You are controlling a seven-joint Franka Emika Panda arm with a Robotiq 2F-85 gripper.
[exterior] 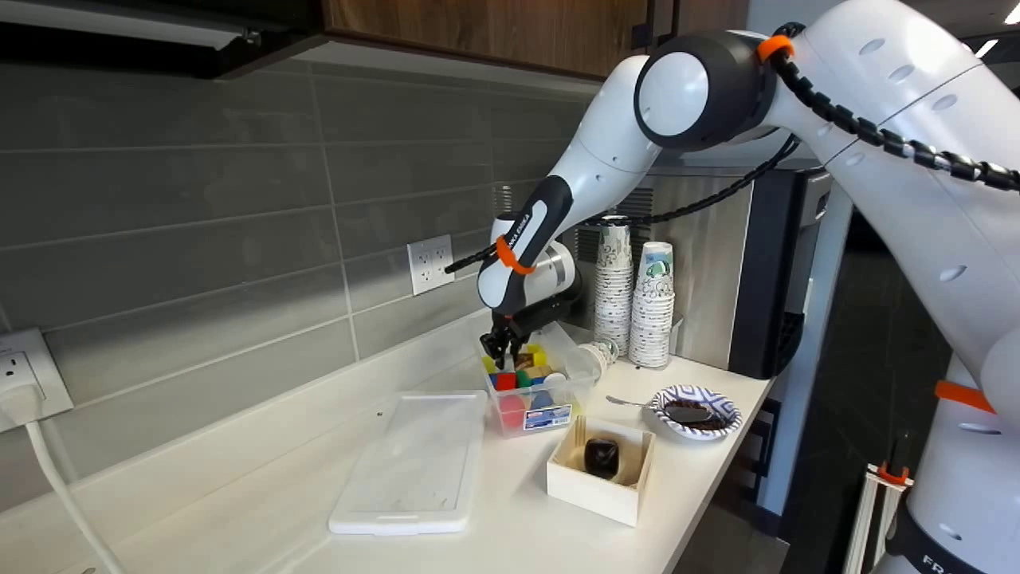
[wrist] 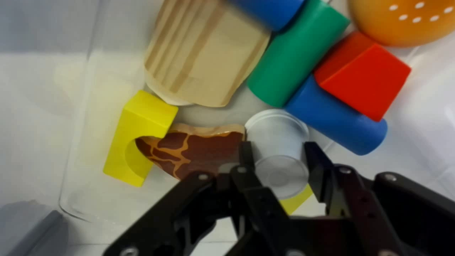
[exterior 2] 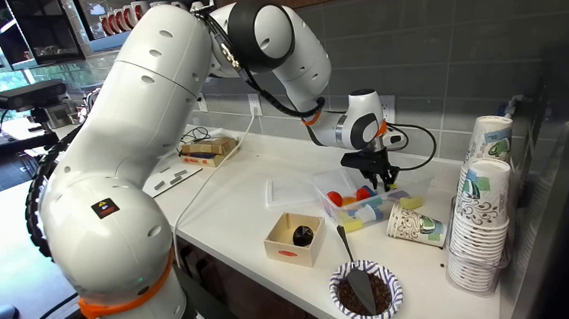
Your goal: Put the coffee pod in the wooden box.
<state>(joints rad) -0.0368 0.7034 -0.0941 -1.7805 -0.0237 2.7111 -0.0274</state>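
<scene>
The coffee pod [wrist: 279, 174], a pale grey-white cup with its round base facing the camera, shows in the wrist view. My gripper [wrist: 279, 145] has a finger touching it on each side and looks shut on it. In both exterior views the gripper [exterior: 504, 355] [exterior 2: 383, 185] is down at the clear tub [exterior: 516, 426] [exterior 2: 336, 213]; the pod is mostly hidden there. The wooden box [exterior: 586, 490] [exterior 2: 288, 254], pale and low-walled, stands on the counter beside the tub, apart from the gripper. A dark shiny rounded thing [exterior: 602, 458] [exterior 2: 302, 236] lies in it.
Coloured toys fill the tub, with a yellow arch [wrist: 131, 142] and a blue cylinder [wrist: 337, 113] near the pod. A white lid [exterior: 418, 458] lies beside it. A tipped paper cup [exterior 2: 416, 224], tall cup stacks [exterior 2: 477, 226] and a patterned bowl [exterior 2: 398, 291] stand around.
</scene>
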